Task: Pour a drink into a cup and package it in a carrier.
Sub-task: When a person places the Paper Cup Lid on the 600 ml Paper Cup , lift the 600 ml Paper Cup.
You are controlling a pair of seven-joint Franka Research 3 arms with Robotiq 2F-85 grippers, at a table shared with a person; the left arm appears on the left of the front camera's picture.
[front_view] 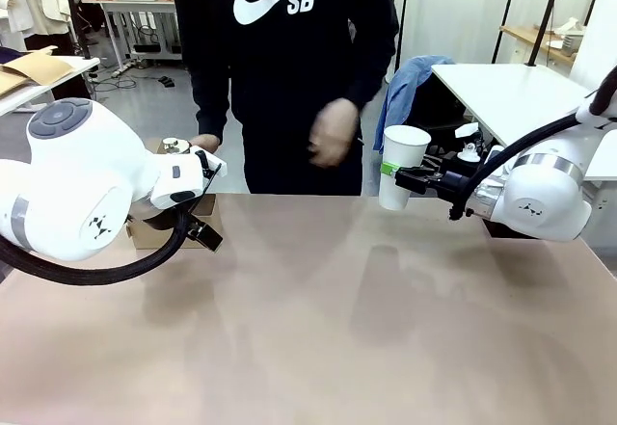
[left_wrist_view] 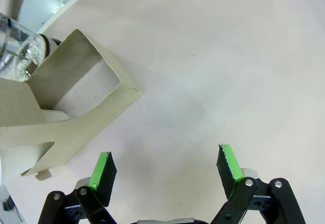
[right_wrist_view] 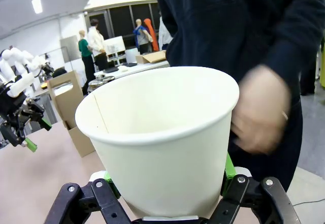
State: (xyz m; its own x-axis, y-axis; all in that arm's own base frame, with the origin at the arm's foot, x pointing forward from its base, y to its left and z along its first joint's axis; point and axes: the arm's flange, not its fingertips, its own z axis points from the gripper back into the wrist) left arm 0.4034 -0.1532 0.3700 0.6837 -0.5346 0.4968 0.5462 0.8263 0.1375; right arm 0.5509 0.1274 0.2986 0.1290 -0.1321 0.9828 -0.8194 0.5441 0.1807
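Note:
My right gripper (front_view: 393, 172) is shut on the white paper cup (front_view: 402, 165) and holds it upright above the table's far right. In the right wrist view the cup (right_wrist_view: 167, 132) is open-topped and looks empty between my right gripper's (right_wrist_view: 167, 183) green pads. My left gripper (left_wrist_view: 165, 168) stands open over bare table, just beside the brown cardboard carrier (left_wrist_view: 76, 97). In the front view that left gripper (front_view: 198, 225) hangs at the carrier (front_view: 143, 235) on the far left. A clear glass jug (left_wrist_view: 20, 51) stands behind the carrier. I cannot make out the drink in it.
A person in a black hoodie stands at the far edge. One hand (front_view: 333, 131) is blurred in mid-air near the cup, and the other hand (front_view: 202, 143) is by the jug's top (front_view: 175, 146). The brown tabletop (front_view: 318, 329) stretches wide between the arms.

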